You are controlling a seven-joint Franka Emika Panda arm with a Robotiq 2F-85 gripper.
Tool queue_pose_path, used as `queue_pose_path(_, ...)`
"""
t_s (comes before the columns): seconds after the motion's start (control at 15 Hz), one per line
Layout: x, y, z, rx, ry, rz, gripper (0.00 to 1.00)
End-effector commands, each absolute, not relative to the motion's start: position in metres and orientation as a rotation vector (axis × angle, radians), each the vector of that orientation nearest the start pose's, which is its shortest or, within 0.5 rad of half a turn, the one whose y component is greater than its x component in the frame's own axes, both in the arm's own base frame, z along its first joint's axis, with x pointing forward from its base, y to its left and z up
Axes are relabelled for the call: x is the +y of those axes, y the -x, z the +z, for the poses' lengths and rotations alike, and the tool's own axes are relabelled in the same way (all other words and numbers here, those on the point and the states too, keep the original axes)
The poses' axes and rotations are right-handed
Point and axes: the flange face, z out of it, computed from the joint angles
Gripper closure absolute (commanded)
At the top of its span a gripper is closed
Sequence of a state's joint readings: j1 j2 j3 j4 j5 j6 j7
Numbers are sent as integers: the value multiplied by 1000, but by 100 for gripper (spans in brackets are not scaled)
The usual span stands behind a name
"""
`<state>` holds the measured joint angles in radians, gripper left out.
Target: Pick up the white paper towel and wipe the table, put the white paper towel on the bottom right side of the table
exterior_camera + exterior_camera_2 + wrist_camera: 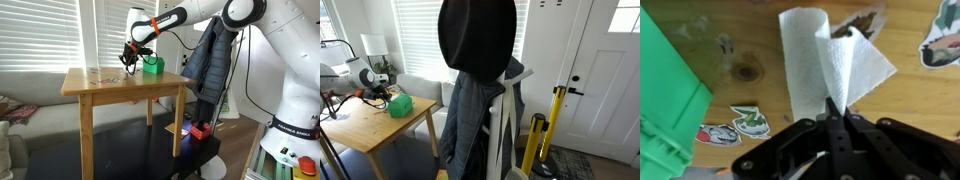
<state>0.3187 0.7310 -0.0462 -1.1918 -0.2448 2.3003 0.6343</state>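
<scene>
Grip confirmed: the gripper (832,110) is pinching the white paper towel (825,55) with its fingers shut tight on a raised fold, right at the sheet's six o'clock edge in the wrist view. The rest of the sheet is fanning out toward twelve o'clock over the table (755,35), one side curling into a loose roll and the other flaring to two o'clock. Whether its far end is touching the wood, I cannot tell.

The green box (665,100) is sitting at nine o'clock of the fingers, near the towel but apart from it. A sticker (748,121) is showing at eight o'clock and another sticker (940,45) is peeking in at two o'clock.

In both exterior views the arm is reaching down over the far part of the tabletop (110,85), with the gripper hanging just beside the box (152,65). The towel itself is too small to make out there. A dark jacket (470,120) is hanging on a stand and blocking much of the frame.
</scene>
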Motion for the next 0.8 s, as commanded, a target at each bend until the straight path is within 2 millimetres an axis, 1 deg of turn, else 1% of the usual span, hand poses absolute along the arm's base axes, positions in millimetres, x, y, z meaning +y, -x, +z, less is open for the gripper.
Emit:
queue_pose_path(0.0, 218, -774, 380, 383, 3008, -872, 100)
queue_pose_path(0.07, 218, -777, 376, 383, 2992, -887, 100)
queue_pose_path(0.13, 221, -777, 372, 364, 2979, -864, 100)
queue_pose_path(0.2, 224, -777, 372, 340, 2969, -861, 100)
queue_pose_path(0.53, 244, -763, 375, 200, 2954, -669, 100)
queue_pose_path(0.67, 245, -758, 376, 151, 2992, -588, 100)
queue_pose_path(0.73, 242, -757, 376, 152, 3034, -558, 100)
